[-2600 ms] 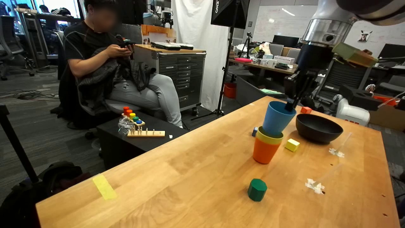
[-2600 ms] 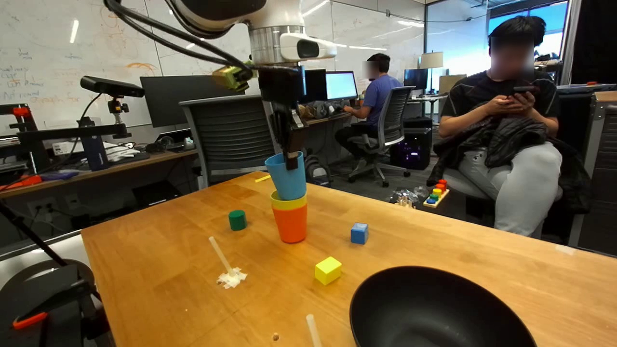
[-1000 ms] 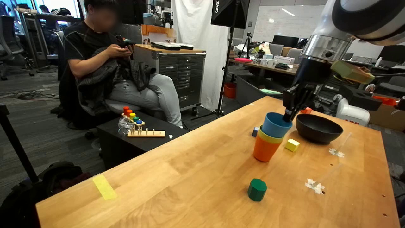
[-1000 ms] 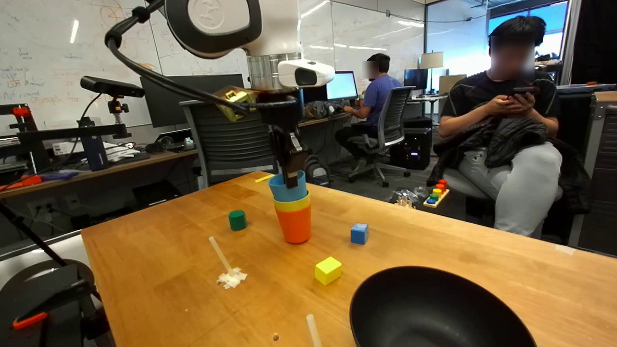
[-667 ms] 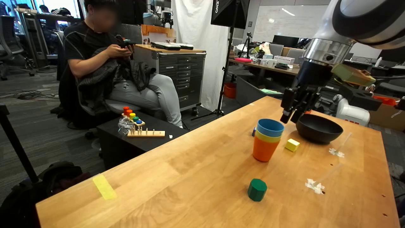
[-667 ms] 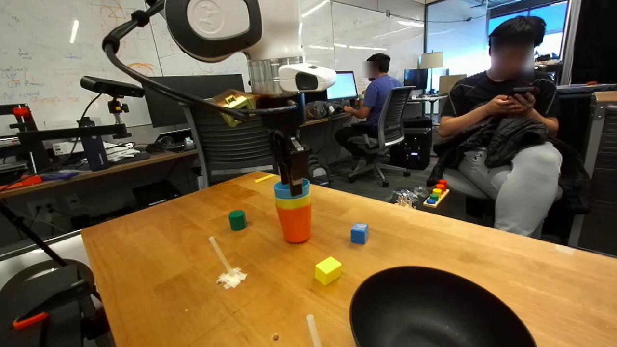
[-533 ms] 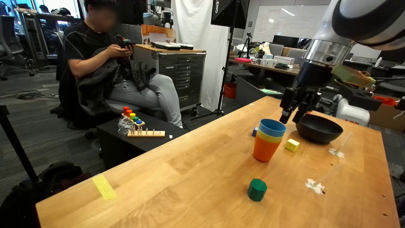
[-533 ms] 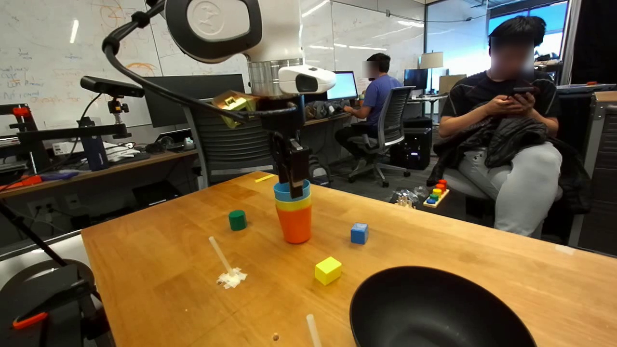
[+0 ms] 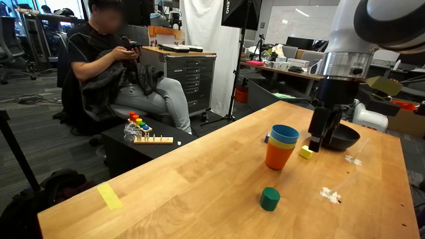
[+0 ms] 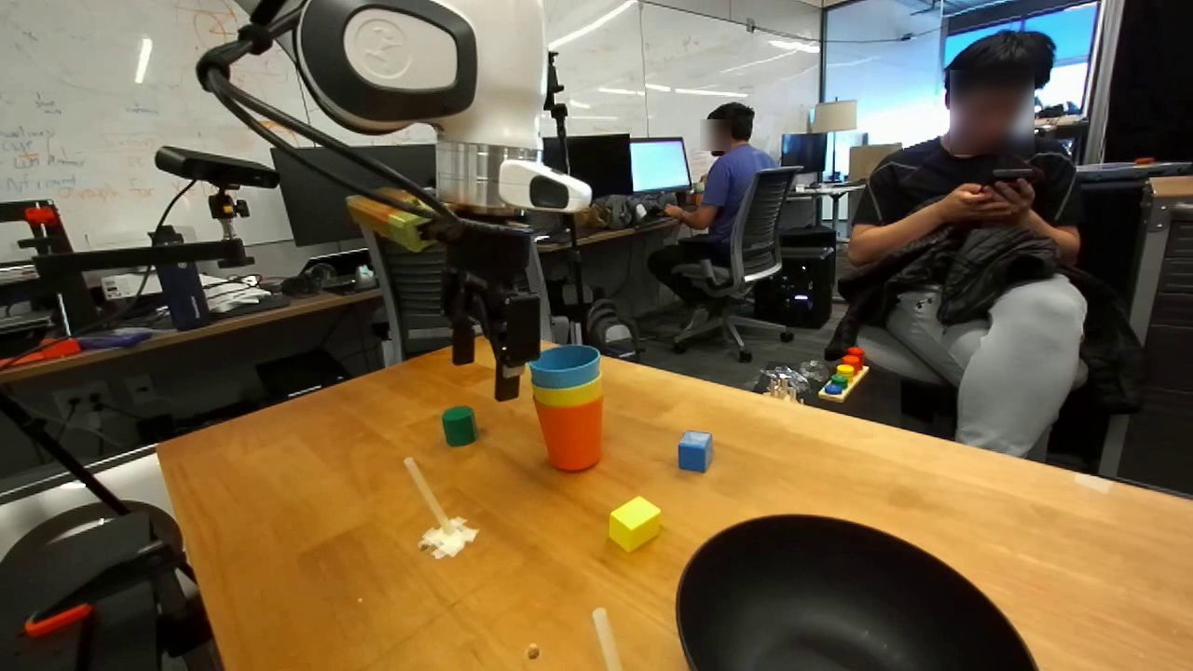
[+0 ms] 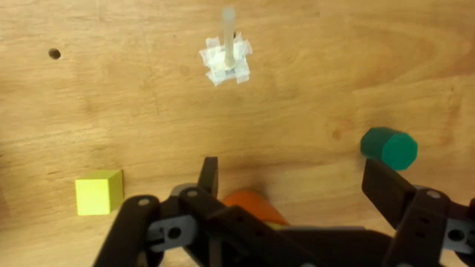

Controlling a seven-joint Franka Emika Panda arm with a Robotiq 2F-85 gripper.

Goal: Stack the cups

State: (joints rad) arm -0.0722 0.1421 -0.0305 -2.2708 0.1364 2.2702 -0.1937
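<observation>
While the gripper [image 10: 486, 375] hangs near, fingers wide apart and holding nothing, the blue cup [image 10: 571, 376] sits in the yellow-green cup [image 10: 570, 396], itself in the orange cup [image 10: 571, 438]. In an exterior view, the desk [image 9: 199, 179] stretches broadly from them to its near left corner.

Glare streaks the whiteboard [image 10: 102, 112], and the wrist view looks soft

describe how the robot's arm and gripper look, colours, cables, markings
The Panda arm is mostly white, with a black-rimmed joint cover bearing a round emblem, and a silvery collar. Black cables loop alongside. The gripper is black, two-fingered, with grey plates and round fasteners.
</observation>
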